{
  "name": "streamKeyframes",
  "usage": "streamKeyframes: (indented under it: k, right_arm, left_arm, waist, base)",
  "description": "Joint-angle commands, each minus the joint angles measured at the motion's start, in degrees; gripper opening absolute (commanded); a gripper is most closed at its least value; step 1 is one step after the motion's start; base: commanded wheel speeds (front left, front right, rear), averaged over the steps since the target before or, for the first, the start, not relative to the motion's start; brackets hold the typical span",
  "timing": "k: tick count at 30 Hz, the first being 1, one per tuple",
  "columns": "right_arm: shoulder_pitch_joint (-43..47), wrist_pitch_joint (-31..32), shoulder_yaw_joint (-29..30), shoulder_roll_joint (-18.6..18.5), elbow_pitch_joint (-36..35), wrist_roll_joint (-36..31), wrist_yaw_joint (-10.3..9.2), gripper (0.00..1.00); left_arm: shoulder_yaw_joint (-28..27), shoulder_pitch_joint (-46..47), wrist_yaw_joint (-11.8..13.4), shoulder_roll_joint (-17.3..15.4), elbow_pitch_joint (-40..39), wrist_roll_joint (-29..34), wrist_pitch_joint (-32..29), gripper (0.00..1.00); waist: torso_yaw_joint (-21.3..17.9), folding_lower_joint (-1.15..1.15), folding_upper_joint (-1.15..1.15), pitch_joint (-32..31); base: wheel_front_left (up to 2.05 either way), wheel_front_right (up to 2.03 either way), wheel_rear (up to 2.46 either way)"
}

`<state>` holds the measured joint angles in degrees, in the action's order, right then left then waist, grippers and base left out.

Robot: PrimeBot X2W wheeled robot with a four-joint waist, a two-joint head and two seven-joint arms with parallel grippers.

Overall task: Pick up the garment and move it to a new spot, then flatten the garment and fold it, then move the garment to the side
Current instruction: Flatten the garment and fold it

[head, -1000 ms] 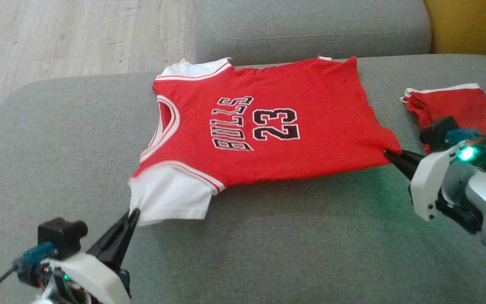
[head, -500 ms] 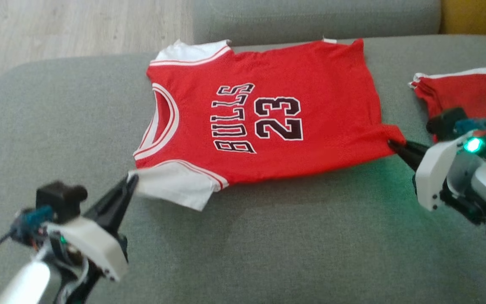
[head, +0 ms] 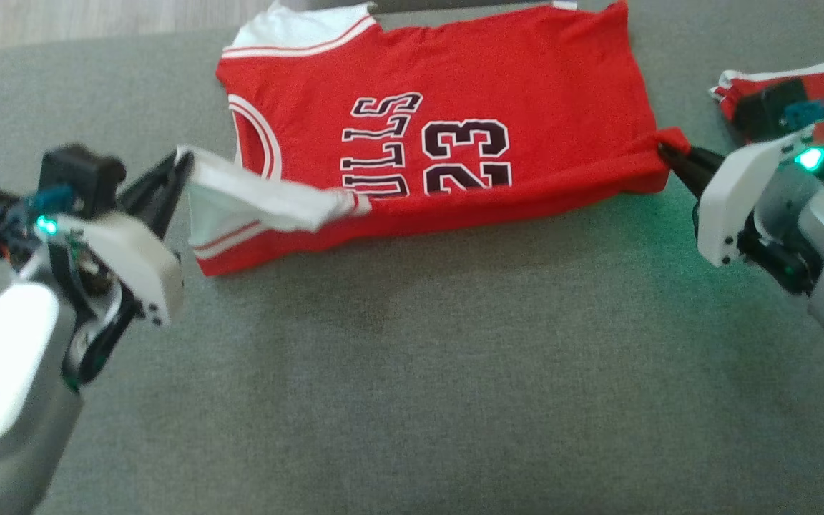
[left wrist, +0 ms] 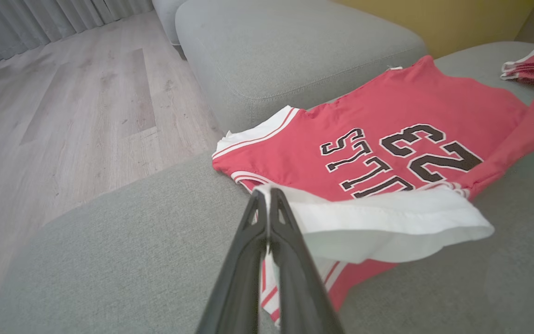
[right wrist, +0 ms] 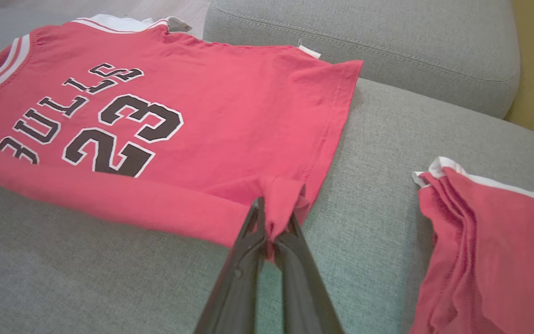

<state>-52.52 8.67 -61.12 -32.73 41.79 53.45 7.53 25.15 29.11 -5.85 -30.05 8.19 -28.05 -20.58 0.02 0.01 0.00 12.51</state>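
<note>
- Head view: the red Bulls 23 jersey (head: 455,121) lies print side up on the grey sofa seat (head: 412,372). Its long axis runs straight across, collar toward the robot's left and hem toward its right.
- The left gripper (head: 182,164) is pinched together on the near white sleeve (head: 262,204). The sleeve hangs raised off the seat and drapes in over the collar end. In the left wrist view the cloth sits right between the dark fingertips.
- The right gripper (head: 664,150) is clamped on the near hem corner (head: 672,138), which is bunched into a small knot at its tips. The right wrist view shows red cloth caught between the closed fingers.
- Both grips sit at opposite ends of the same near long edge, so that edge stands as a raised roll between them, overlapping the bottom of the lettering.
- The rest of the jersey lies beyond both claws, toward the back cushion (right wrist: 364,41).
- A lengthwise fold looks to be in hand. It would call for both arms to carry the near edge away from the robot together, parallel to the long axis, and land it along the middle of the jersey.
- Neither arm is nearer; each holds its own end.
- A second red garment (right wrist: 489,241) lies folded just beyond the right gripper, apart from the jersey. That arm could brush it.
</note>
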Motion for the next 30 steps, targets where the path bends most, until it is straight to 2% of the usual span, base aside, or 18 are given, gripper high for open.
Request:
streamKeyframes:
  k: [1, 5, 11, 12, 13, 15, 17, 21, 23, 25, 27, 30]
  right_arm:
    - [-1.4, 0.1, 0.6, -0.2, -0.3, 0.3, -0.04, 0.00]
    - [-4.2, 0.8, 0.2, 1.6, 2.4, 0.2, -0.04, 0.00]
    - [-6.4, 0.5, 0.0, 3.0, 5.0, 0.2, -0.04, 0.00]
    - [-7.0, 0.0, 0.4, 3.3, 6.0, 0.3, -0.04, 1.00]
    - [-7.4, -0.2, 0.7, 3.8, 6.8, 0.5, -0.04, 1.00]
    - [-8.6, -1.7, 2.1, 4.6, 8.2, 1.1, -0.04, 1.00]
    - [-10.0, -4.6, 3.3, 5.1, 9.4, 0.9, -0.04, 1.00]
    - [-12.0, -14.6, 7.3, 6.8, 11.0, 0.6, -0.04, 1.00]
    - [-12.0, -20.0, 9.6, 8.0, 12.1, 0.3, -0.04, 1.00]
    - [-11.6, -22.8, 12.4, 9.2, 13.1, -0.3, -0.04, 1.00]
    - [-10.8, -23.6, 16.6, 10.2, 12.9, -1.6, -0.04, 1.00]
    - [-7.0, -23.6, 27.8, 10.9, 8.0, -7.8, -0.04, 1.00]
  left_arm:
    - [-2.1, 4.0, -0.2, -2.3, -0.7, 0.5, 0.0, 0.00]
    - [1.5, 11.1, -1.0, -1.7, 6.7, 3.1, 0.9, 0.00]
    - [3.9, 17.7, -1.3, -0.2, 14.4, 5.6, 4.1, 0.00]
    - [3.8, 18.9, -0.8, 0.6, 15.9, 5.9, 5.3, 0.97]
    - [3.6, 19.9, -0.3, 1.5, 17.3, 6.2, 6.8, 1.00]
    - [3.1, 21.6, 0.9, 3.4, 19.8, 6.3, 9.7, 1.00]
    - [2.0, 23.1, 3.3, 4.8, 21.5, 6.9, 14.0, 1.00]
    - [-1.6, 24.2, 8.1, 7.5, 23.3, 6.4, 24.6, 1.00]
    - [-3.6, 23.5, 9.6, 8.8, 23.3, 5.2, 29.7, 1.00]
    - [-5.2, 21.8, 10.6, 10.1, 22.6, 3.9, 33.1, 1.00]
    - [-6.3, 19.2, 11.1, 11.1, 21.0, 3.1, 34.6, 1.00]
    - [-7.5, 14.0, 11.7, 12.4, 18.1, 2.4, 35.3, 1.00]
  waist:
    - [-0.2, -0.01, 0.00, 1.0]
    - [-0.5, -0.01, 0.00, 3.3]
    - [-0.6, -0.01, 0.00, 5.3]
    - [-0.6, -0.01, 0.00, 5.6]
    - [-0.6, -0.01, 0.00, 5.8]
    - [-0.6, -0.01, 0.00, 6.1]
    - [-0.6, -0.01, 0.00, 6.1]
    - [-0.6, -0.01, 0.00, 5.1]
    - [-0.5, -0.01, 0.00, 4.1]
    - [-0.4, -0.01, 0.00, 2.9]
    - [-0.3, -0.01, 0.00, 1.6]
    - [-0.1, -0.01, 0.00, 0.1]
  base:
    - [0.00, 0.00, 0.00]
    - [0.00, 0.00, 0.00]
    - [0.00, 0.00, 0.00]
    - [0.00, 0.00, 0.00]
    - [0.00, 0.00, 0.00]
    - [0.00, 0.00, 0.00]
    - [0.00, 0.00, 0.00]
    - [0.00, 0.00, 0.00]
    - [0.00, 0.00, 0.00]
    - [0.00, 0.00, 0.00]
    - [0.00, 0.00, 0.00]
    - [0.00, 0.00, 0.00]
